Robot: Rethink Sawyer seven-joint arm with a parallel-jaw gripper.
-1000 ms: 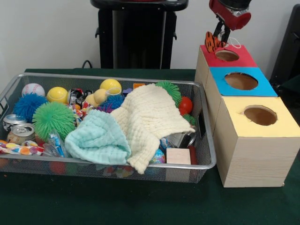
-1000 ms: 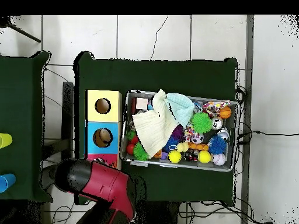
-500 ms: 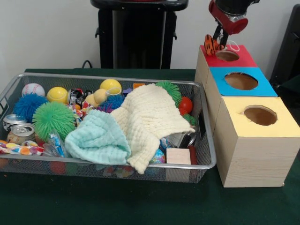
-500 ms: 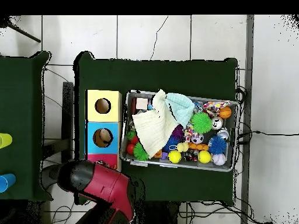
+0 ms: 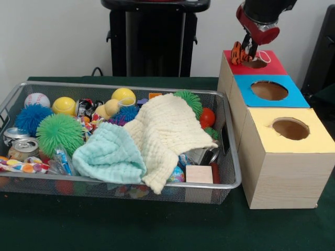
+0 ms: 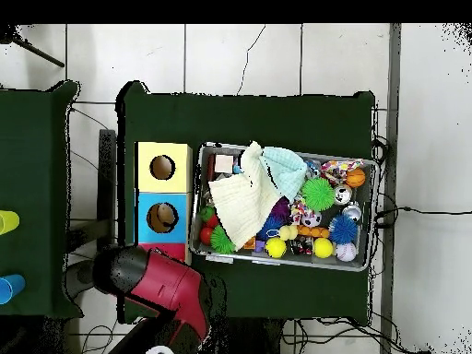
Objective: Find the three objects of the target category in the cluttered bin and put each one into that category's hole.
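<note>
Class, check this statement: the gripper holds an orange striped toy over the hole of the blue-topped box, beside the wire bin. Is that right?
Not quite. The front view shows the gripper with the orange striped toy over the hole of the red-topped box, not the blue-topped box. The boxes do stand beside the wire bin.

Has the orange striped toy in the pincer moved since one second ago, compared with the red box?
Yes. In the front view the orange striped toy has shifted down, toward the hole of the red box, carried by the pincer.

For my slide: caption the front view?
Tool holds striped toy at the red box's hole, beside cluttered bin.
</note>
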